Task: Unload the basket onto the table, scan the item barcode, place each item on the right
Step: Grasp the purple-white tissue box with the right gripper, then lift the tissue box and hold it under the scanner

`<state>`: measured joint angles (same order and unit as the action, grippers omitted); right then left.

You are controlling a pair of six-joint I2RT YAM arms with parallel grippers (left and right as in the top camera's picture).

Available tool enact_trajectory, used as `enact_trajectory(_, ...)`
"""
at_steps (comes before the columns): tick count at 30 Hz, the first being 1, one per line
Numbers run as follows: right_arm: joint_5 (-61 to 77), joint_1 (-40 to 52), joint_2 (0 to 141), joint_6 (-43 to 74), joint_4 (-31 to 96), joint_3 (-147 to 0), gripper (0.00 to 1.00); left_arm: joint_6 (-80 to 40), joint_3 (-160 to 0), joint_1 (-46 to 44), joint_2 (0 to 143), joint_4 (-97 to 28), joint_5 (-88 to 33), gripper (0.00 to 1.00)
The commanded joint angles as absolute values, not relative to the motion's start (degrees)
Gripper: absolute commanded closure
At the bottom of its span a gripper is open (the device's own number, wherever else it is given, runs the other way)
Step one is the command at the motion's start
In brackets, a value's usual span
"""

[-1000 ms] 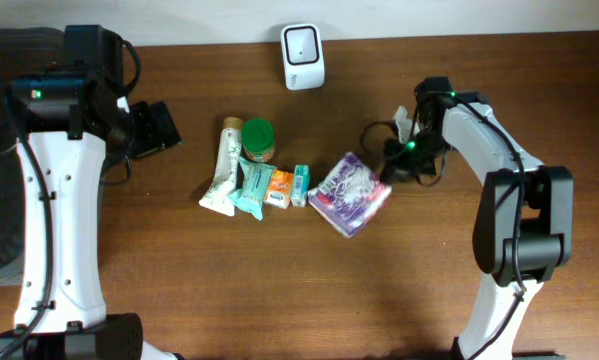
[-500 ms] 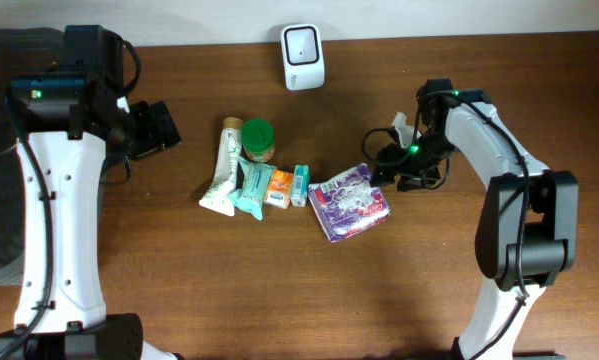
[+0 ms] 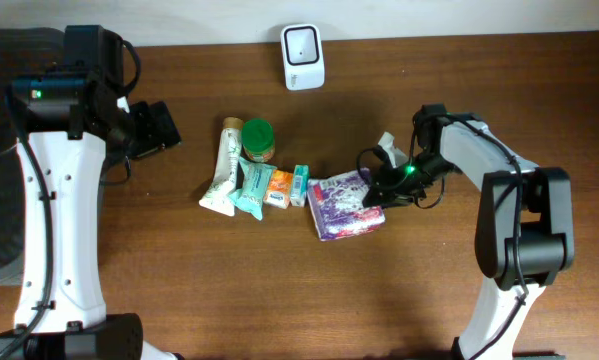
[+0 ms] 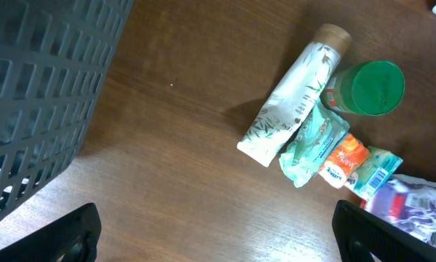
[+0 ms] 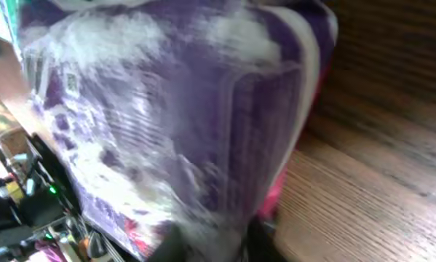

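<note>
Brown wood table (image 3: 279, 300) under everything. Off the left edge, a grey mesh basket (image 4: 36, 94), large in the left wrist view.

Then two white arms: left arm (image 3: 64, 210) up along the left side, right arm (image 3: 519, 220) up along the right side and bent in toward the middle. Left gripper (image 3: 154, 128) toward the far left of the table, well apart from the goods, fingers (image 4: 65, 236) spread wide at the two lower corners of its own view, nothing between. Right gripper (image 3: 377, 188) down at the right edge of the pack (image 3: 341, 208), touching it, pressed together (no telling about any fold of wrapper caught there).

Pack purple and white, soft-wrapped, flat on the table near the centre, just right of the row of small goods, a little askew. Up close in the right wrist view, blurred, filling a little over half the frame, with a bit of pink at the lower edge.

White tube (image 3: 224, 170) at the left end of the row, cap toward the far edge. White scanner (image 3: 303, 43) at the far edge, well apart from the pack. Jar (image 3: 259, 140) with green lid up, just beside the tube's cap end. Teal pouch (image 3: 249, 188) touching the tube. Orange packet (image 3: 279, 187) next, then a small green box (image 3: 300, 185), just beside the pack's left edge.
</note>
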<state>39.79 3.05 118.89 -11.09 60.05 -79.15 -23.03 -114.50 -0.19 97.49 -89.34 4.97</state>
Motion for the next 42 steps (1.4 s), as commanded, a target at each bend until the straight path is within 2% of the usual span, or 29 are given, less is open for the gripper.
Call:
enact_trajectory(1, 40.73, 2.81, 119.31, -7.99, 58.02, -79.22, 0.96, -23.53, -114.43, -0.08, 96.47, -89.41, 5.43, 0.01)
enact_trajectory(8, 39.13, -0.73, 118.32, -0.71, 56.77, -91.92, 0.96, -23.53, -114.43, -0.08, 96.47, -89.43, 5.43, 0.01)
enact_trajectory(12, 28.67, 2.07, 118.45, 0.3, 56.12, -90.15, 0.96, -23.53, -114.43, -0.08, 96.47, -89.43, 5.43, 0.01)
enact_trajectory(14, 27.77, 3.75, 118.45, 0.27, 55.16, -88.07, 0.95, -23.53, -114.43, -0.08, 96.47, -89.41, 5.41, 0.01)
enact_trajectory(15, 27.75, 4.71, 118.45, 0.25, 54.08, -86.74, 0.86, -23.53, -114.43, -0.08, 96.47, -89.41, 5.43, 0.01)
enact_trajectory(17, 27.75, 5.48, 118.45, 0.3, 53.54, -86.08, 0.4, -23.53, -114.43, -0.08, 96.47, -89.43, 5.43, 0.01)
enact_trajectory(18, 27.79, 5.39, 118.43, 0.58, 53.69, -86.35, 0.37, -23.53, -114.43, -0.08, 96.47, -89.41, 5.43, 0.01)
enact_trajectory(22, 27.88, 2.61, 118.41, 1.8, 58.61, -91.5, 0.37, -23.53, -114.43, -0.08, 96.47, -89.43, 5.43, 0.01)
enact_trajectory(26, 36.42, -1.54, 118.48, -2.15, 58.19, -90.21, 0.3, -23.53, -114.43, -0.08, 96.47, -89.41, 5.43, 0.01)
enact_trajectory(34, 42.26, -1.34, 120.38, 2.44, 38.87, -75.11, 0.32, -23.53, -114.43, -0.08, 96.47, -89.41, 5.43, 0.01)
enact_trajectory(35, 44.84, -1.04, 120.99, 2.42, 36.29, -73.32, 0.4, -23.53, -114.43, -0.08, 96.47, -89.43, 5.43, 0.01)
enact_trajectory(36, 45.95, -0.75, 121.38, 2.42, 34.92, -72.2, 0.55, -23.53, -114.43, -0.08, 96.47, -89.41, 5.43, 0.01)
enact_trajectory(37, 45.91, -0.43, 121.51, 2.42, 34.72, -71.88, 0.8, -23.53, -114.43, -0.08, 96.47, -89.43, 5.43, 0.01)
enact_trajectory(38, 46.19, -0.36, 121.49, 2.44, 34.72, -72.03, 0.93, -23.53, -114.43, -0.08, 96.47, -89.43, 5.43, 0.01)
enact_trajectory(42, 54.08, -0.4, 119.46, 2.44, 35.44, -76.47, 0.96, -23.53, -114.43, -0.08, 96.47, -89.41, 5.43, 0.01)
